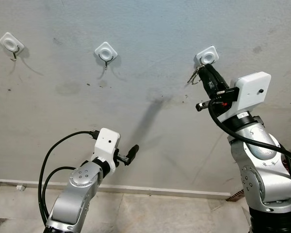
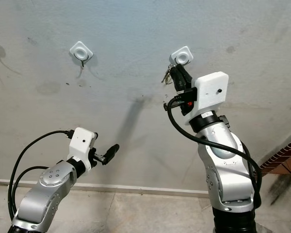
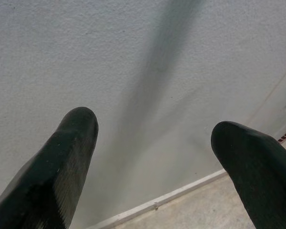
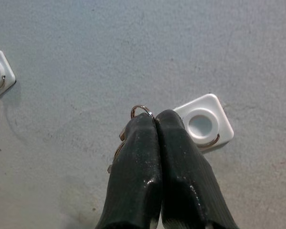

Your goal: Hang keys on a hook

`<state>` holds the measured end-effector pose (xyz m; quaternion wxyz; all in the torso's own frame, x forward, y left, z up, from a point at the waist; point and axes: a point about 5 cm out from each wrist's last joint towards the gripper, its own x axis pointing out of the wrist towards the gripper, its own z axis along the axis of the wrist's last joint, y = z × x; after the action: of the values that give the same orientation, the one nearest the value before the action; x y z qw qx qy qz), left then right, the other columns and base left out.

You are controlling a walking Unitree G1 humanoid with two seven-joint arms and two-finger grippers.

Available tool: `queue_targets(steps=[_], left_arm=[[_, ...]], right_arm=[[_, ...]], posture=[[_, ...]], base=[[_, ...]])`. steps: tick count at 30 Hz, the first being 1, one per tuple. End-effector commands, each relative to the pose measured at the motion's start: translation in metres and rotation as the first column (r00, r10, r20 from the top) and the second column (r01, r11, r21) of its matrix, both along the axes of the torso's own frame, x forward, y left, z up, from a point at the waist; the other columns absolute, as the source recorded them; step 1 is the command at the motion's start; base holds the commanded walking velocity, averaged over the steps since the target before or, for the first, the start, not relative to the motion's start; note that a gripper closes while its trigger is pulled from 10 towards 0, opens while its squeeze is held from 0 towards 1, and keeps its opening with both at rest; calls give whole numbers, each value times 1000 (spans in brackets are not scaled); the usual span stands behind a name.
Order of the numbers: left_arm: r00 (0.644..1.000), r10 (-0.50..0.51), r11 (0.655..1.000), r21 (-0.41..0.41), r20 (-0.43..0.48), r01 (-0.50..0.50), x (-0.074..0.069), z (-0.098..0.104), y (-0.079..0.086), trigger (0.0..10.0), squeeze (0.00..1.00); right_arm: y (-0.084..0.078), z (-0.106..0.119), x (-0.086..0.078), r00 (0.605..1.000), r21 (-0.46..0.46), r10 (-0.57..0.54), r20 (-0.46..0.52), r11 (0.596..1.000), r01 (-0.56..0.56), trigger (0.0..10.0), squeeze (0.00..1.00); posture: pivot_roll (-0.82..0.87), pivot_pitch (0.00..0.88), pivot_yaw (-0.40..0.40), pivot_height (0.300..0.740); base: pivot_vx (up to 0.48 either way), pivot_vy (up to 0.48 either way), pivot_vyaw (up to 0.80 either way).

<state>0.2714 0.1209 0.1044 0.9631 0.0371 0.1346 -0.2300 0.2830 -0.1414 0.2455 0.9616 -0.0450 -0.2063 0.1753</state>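
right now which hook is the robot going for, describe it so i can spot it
On the grey wall three white square-based hooks sit in a row. It is the rightmost hook, at the robot's right. Unlike the two bare ones, the right tool holds the keys right beneath it.

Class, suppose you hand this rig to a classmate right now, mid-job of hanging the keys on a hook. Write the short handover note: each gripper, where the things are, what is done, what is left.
Right gripper: raised to the wall, fingers shut on the keys, the key ring poking out at the tips.
It sits just beside the right hook, touching or nearly so.
Left gripper: open, holding nothing, held low and facing bare wall.
Middle hook and left hook: nothing hanging on them.
Done: keys picked up and carried to the hook.
Left: slip the ring over the hook, let go, draw the arm back. I cannot tell whether the ring has caught yet.
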Motion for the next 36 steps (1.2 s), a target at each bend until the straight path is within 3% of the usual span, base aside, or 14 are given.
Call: queue_targets(steps=[1, 19, 28, 36], left_arm=[[1000, -7, 1000, 5, -4, 7, 0, 0, -1, 10000, 0], [1000, -4, 1000, 7, -5, 4, -2, 0, 0, 10000, 0], [1000, -2, 1000, 10, -10, 2, -3, -1, 1, 10000, 0], [1000, -6, 1000, 13, -9, 6, -3, 0, 1, 10000, 0]], right_arm=[[-1, 3, -4, 1000, -4, -2, 12, 1000, 2, 10000, 0], [-10, 4, 17, 996, 1, -88, 13, 996, 88, 10000, 0], [-26, -1, 27, 988, 28, -154, -3, 988, 154, 10000, 0], [-22, -4, 35, 990, 53, -143, -9, 988, 143, 10000, 0]], posture=[[134, 77, -25, 740], [144, 86, -26, 740], [146, 91, -26, 740], [151, 90, -25, 740]], base=[[0, 0, 0], [0, 0, 0], [0, 0, 0], [0, 0, 0]])
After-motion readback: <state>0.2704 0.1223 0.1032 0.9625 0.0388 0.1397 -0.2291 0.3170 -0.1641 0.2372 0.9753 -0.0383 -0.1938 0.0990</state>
